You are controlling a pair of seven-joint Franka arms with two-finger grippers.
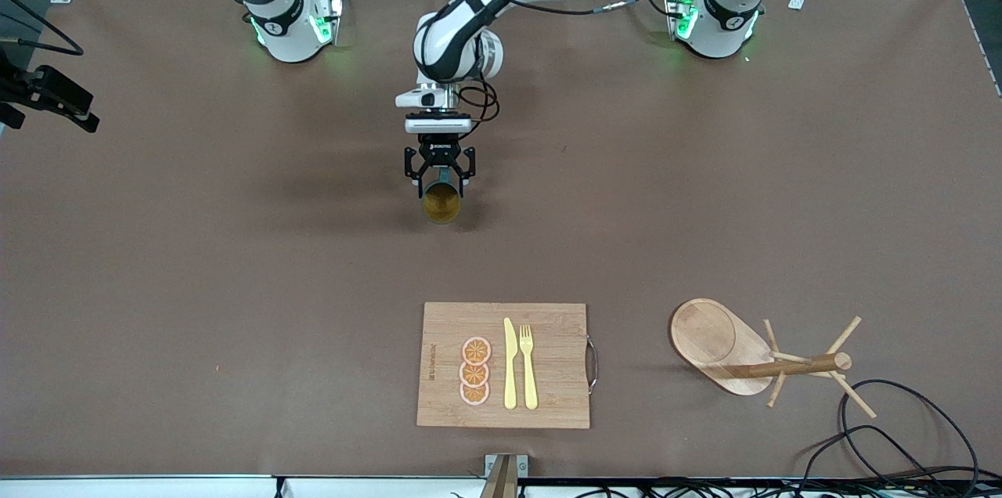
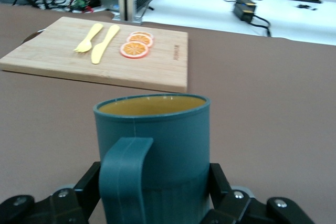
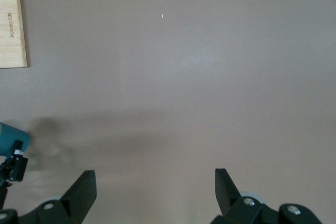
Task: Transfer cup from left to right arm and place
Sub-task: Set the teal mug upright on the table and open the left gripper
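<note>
the cup [image 1: 441,203] is held nearly upright in the air over mid-table, mouth tilted slightly toward the board [image 1: 502,365], handle toward the left arm. the left gripper [image 1: 439,178] pinches its sides, arm stretched low. the right gripper [image 3: 155,190] waits, fingers spread.

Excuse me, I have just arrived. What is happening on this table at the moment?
The left gripper holds the teal cup by its sides, nearly upright in the air over the bare middle of the table. The right gripper is open over bare table and holds nothing. The wooden cutting board lies nearer the front camera.
</note>
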